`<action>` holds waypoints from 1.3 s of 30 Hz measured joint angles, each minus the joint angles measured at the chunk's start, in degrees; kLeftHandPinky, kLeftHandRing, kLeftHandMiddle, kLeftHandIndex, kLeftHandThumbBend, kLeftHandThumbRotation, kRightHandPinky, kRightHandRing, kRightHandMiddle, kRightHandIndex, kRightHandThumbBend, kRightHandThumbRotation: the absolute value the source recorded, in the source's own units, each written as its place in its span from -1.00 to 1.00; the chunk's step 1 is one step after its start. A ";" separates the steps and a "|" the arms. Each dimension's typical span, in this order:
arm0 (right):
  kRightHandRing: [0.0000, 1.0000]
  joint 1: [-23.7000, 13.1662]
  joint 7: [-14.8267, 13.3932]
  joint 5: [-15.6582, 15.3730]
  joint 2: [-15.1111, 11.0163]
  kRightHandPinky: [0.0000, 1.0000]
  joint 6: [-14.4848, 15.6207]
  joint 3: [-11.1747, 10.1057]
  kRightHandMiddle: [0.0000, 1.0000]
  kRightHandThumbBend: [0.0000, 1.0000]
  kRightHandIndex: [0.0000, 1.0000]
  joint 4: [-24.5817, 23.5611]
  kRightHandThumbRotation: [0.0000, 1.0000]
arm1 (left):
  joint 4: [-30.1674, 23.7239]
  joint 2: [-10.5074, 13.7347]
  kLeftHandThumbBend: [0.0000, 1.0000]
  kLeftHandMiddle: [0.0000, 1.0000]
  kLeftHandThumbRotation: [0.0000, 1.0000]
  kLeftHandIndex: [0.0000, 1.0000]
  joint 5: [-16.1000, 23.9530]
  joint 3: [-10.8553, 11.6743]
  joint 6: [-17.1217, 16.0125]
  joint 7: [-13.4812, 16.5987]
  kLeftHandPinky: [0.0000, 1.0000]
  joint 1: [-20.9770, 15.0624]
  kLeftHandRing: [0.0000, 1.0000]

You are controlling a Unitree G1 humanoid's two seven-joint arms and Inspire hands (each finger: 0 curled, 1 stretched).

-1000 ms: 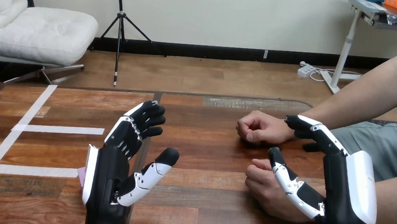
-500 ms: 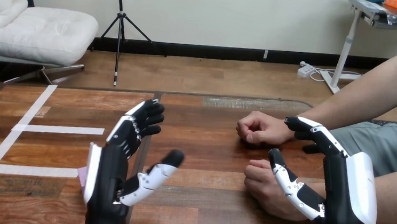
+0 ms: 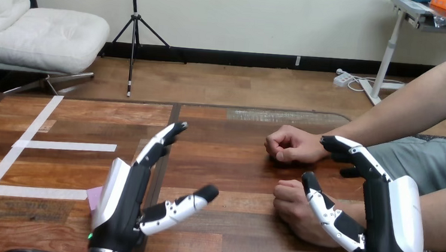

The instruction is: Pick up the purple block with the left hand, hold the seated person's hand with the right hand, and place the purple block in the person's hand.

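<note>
The left robot hand stands on edge low at the view's left, spread wide, its fingers straight and pointing away across the desk, its thumb angled out to the right, holding nothing. Just beside its left edge a sliver of the purple block lies on the desk, mostly hidden behind it. The right robot hand is also wide, holding nothing; its thumb hovers above the person's nearer hand, a loose fist. The person's farther hand, also curled, rests on the desk near the right robot hand's fingertips
</note>
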 measured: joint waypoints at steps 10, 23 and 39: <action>0.44 0.51 0.00 -0.04 0.00 0.28 0.00 0.00 0.49 -0.17 0.47 0.00 -0.25 | -7.87 3.16 0.59 1.00 0.29 0.99 8.70 -0.08 11.52 0.00 0.99 4.07 1.00; 0.45 0.50 0.01 -0.05 0.00 0.29 0.02 0.01 0.49 -0.17 0.47 0.00 -0.24 | -16.46 6.54 0.54 1.00 0.39 1.00 15.10 -0.31 20.73 0.19 1.00 7.57 1.00; 0.44 0.34 0.02 -0.08 -0.02 0.28 0.04 0.00 0.49 -0.19 0.47 0.00 -0.26 | -26.33 9.79 0.58 1.00 0.38 0.98 19.70 -2.31 28.84 0.22 0.99 8.43 0.98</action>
